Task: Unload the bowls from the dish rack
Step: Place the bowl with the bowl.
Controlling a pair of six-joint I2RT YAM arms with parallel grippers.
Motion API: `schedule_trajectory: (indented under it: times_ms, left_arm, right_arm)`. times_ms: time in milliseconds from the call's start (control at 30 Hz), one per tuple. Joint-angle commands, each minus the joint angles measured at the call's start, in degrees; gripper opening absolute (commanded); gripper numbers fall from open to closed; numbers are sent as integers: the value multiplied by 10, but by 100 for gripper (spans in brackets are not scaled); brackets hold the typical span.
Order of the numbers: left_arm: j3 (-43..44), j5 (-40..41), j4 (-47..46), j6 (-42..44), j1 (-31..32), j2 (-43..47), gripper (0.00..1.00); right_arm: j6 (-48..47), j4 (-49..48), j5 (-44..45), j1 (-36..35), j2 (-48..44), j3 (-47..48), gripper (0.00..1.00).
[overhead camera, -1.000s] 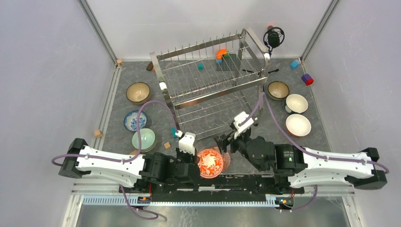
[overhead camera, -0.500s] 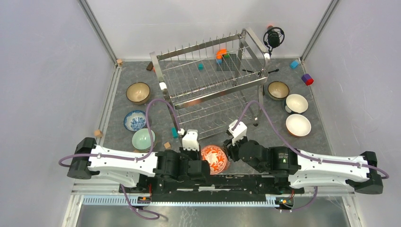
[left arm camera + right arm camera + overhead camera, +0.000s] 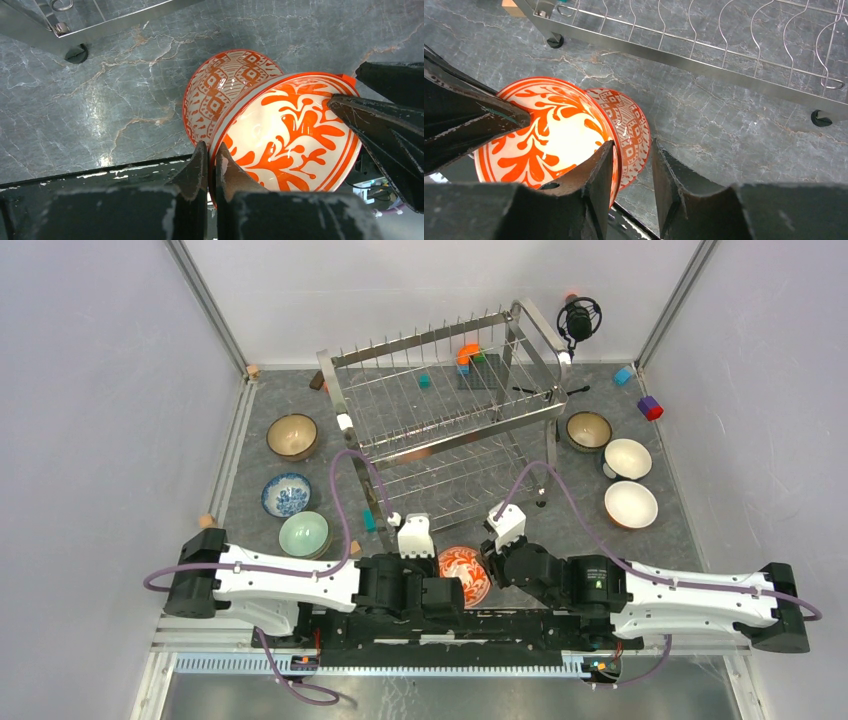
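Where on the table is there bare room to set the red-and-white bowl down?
Bare mat lies between the front right leg of the dish rack and the lower white bowl, and on the near side of that bowl. The left side is crowded: the brown bowl, blue-and-white bowl and green bowl stand close in a column.

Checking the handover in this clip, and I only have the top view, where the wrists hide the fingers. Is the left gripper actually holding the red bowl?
Observer: Yes. In the left wrist view the left gripper is shut on the bowl at its rim, one finger inside, one outside.
Reviewer: And the right?
Observer: The right gripper straddles the rim elsewhere; its outer finger stands clear of the wall, so no grip yet.
Reviewer: Is the bowl level?
Observer: Roughly, opening up, foot toward the table.
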State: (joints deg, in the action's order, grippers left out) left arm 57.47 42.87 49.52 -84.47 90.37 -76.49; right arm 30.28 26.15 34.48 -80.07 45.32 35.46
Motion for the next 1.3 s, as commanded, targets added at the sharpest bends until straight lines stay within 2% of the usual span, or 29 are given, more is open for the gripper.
schedule_trajectory:
  times_ms: [0, 333, 500, 800, 1000, 1133, 1267]
  left_arm:
    - [31, 23, -6, -54, -11, -6, 2]
    - [21, 8, -10, -55, -29, -22, 2]
    - [5, 2, -31, -45, -37, -27, 2]
    - [-6, -7, -44, -34, -47, -62, 3]
    - [-7, -16, -56, -23, -54, -82, 11]
    - [-12, -21, -58, -20, -56, -87, 20]
    - [-18, -23, -59, -21, -57, -83, 24]
  right_arm:
    - [16, 4, 7, 3, -4, -11, 38]
    - [13, -39, 9, 3, 9, -54, 19]
    - [8, -53, 16, 4, 30, -59, 0]
    - [9, -74, 25, 4, 53, -74, 0]
    - [9, -86, 24, 6, 67, -80, 0]
    - [7, -97, 15, 11, 80, -89, 0]
    - [5, -106, 11, 15, 81, -95, 0]
